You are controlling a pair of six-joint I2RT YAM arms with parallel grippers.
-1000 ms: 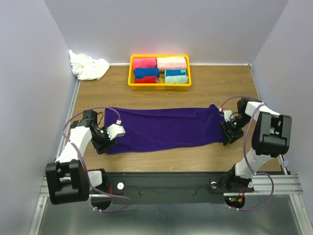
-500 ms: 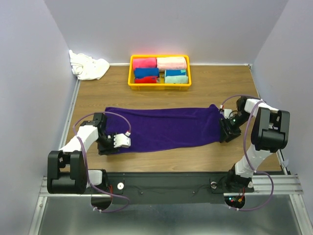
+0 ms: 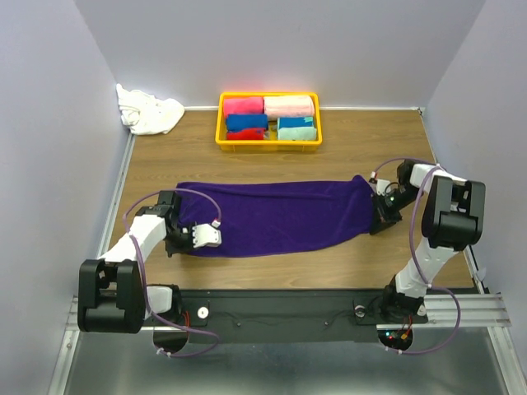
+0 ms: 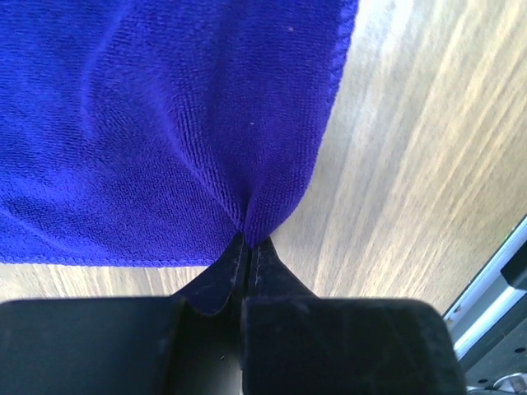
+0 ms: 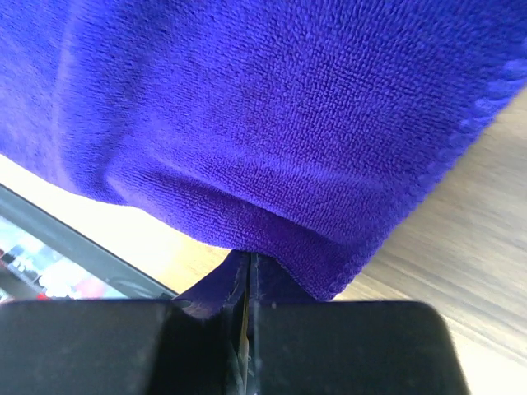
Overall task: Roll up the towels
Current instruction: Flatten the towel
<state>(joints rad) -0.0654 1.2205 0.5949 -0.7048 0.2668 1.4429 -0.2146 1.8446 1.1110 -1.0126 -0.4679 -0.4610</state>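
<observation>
Newly closed, left claw [image 4: 247, 241], right claw [image 5: 249, 256], pinching purple towel [image 3: 280, 218]

High rear camera overlooks everything; both wrist cameras closely face the purple towel [image 3: 280, 218].

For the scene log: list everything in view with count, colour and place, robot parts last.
purple towel: one, deep purple, spread flat across the middle of the table, long side running left to right.
white towel: one, white, crumpled in the far left corner against the wall.
tray: one, yellow, at the far edge near the middle.
rolled towels: several, pink, red, blue and teal, packed inside the tray.
table: one, brown wood grain, under everything.
left pincer: one, black, shut on the purple towel's left end.
right pincer: one, black, shut on the purple towel's right end.
</observation>
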